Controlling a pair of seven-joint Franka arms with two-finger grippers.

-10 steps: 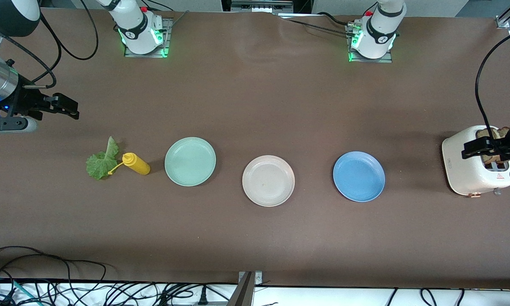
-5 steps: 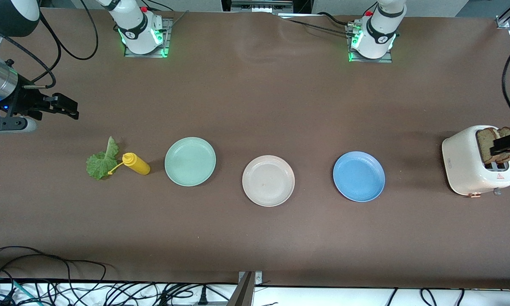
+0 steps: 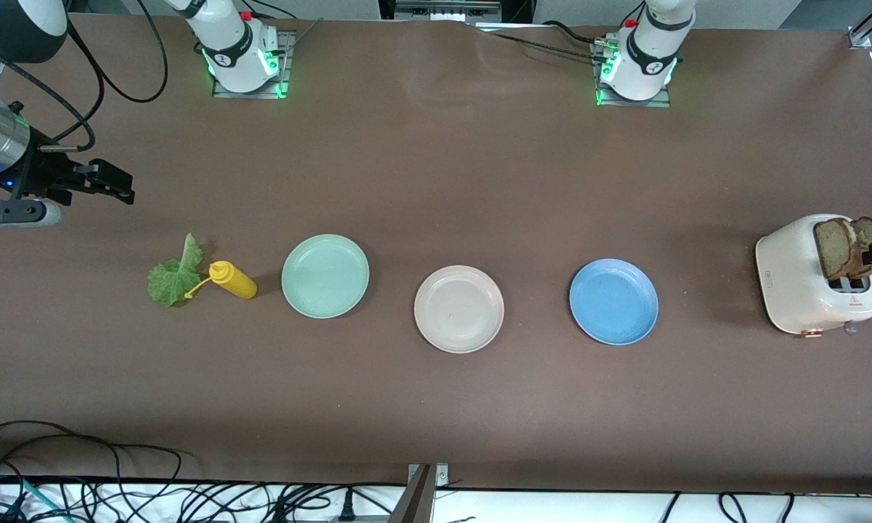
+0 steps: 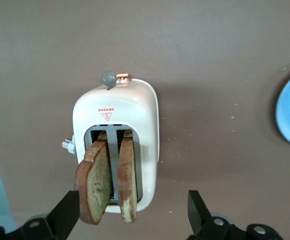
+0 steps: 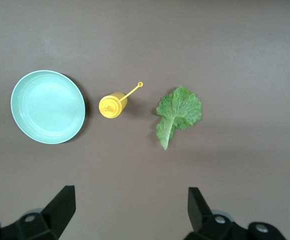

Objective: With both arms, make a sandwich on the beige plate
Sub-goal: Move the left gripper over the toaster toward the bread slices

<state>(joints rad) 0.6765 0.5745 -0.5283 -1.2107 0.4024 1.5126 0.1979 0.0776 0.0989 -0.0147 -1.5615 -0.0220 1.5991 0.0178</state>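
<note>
Left end effector (image 4: 130,220) spread apart over toaster (image 3: 795,282) with two bread slices (image 4: 107,182), right end effector (image 5: 130,212) apart above lettuce (image 5: 177,114), beige plate (image 3: 459,309) bare mid-desk

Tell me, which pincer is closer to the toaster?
The left pincer: it hangs open right over the toaster and its bread slices. The right pincer waits open at the table's other end, by the lettuce leaf.

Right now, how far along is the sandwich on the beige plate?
Nothing is assembled yet: the beige plate is bare. Both bread slices stand in the toaster, with the left gripper over them, jaws open and still high above the slices. The lettuce leaf lies beside the mustard bottle; the right gripper waits open above it. Every placement remains.
</note>
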